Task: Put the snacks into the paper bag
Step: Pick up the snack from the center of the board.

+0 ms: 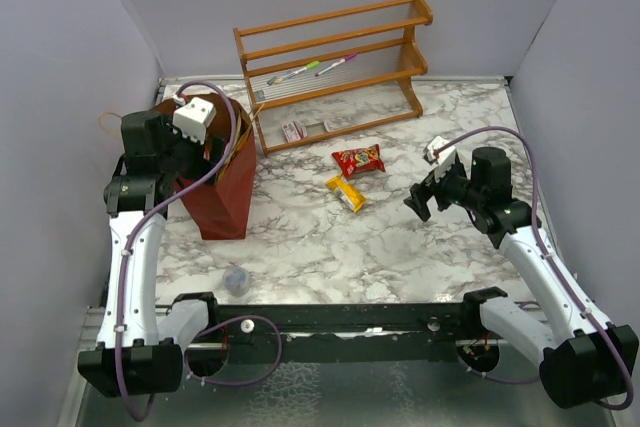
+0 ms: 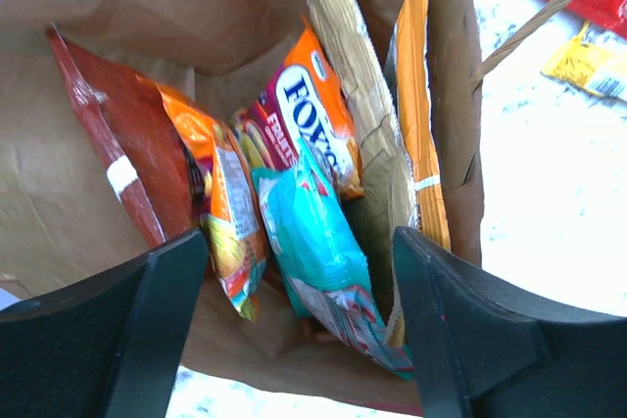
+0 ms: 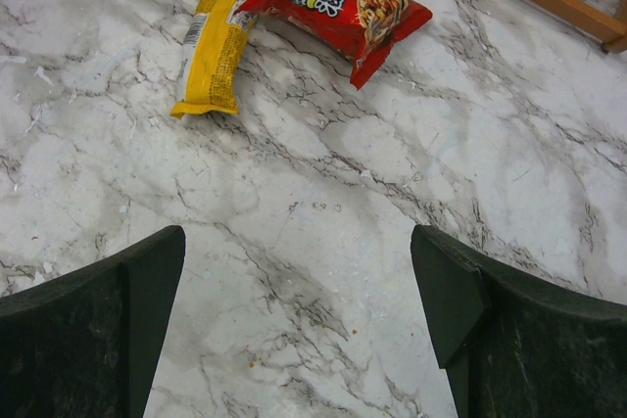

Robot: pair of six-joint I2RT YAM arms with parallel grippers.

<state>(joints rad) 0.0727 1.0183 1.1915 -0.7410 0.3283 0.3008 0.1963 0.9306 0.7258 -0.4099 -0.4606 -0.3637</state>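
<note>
Seen from overhead, the left arm rises from the near left of the marble-patterned bench [image 1: 300,247]. Its elbow is lifted and its wrist is bent down, so the left gripper [image 1: 212,152] points into the mouth of the tall dark-red paper bag [image 1: 222,205]. The bag stands upright at the left. The right arm reaches in from the near right and the right gripper [image 1: 420,197] hangs above the bench. It faces a red foil snack packet [image 1: 358,159] and a yellow foil snack packet [image 1: 346,192] at mid-bench. A wooden slatted rack [image 1: 335,67] stands at the far side.

The left wrist camera shows the left gripper [image 2: 299,242] with its fingers [image 2: 167,291] spread apart and clamping nothing. Below them the paper bag [image 2: 147,7] holds a teal foil packet [image 2: 309,232], an orange foil packet [image 2: 309,115] and a gold-orange chip bag [image 2: 362,95], all on end.

The right wrist camera shows the right gripper [image 3: 297,237] with its fingers [image 3: 137,291] wide apart over bare marble. Beyond them, the red foil snack packet [image 3: 333,2] overlaps a corner of the yellow foil snack packet [image 3: 211,51].
</note>
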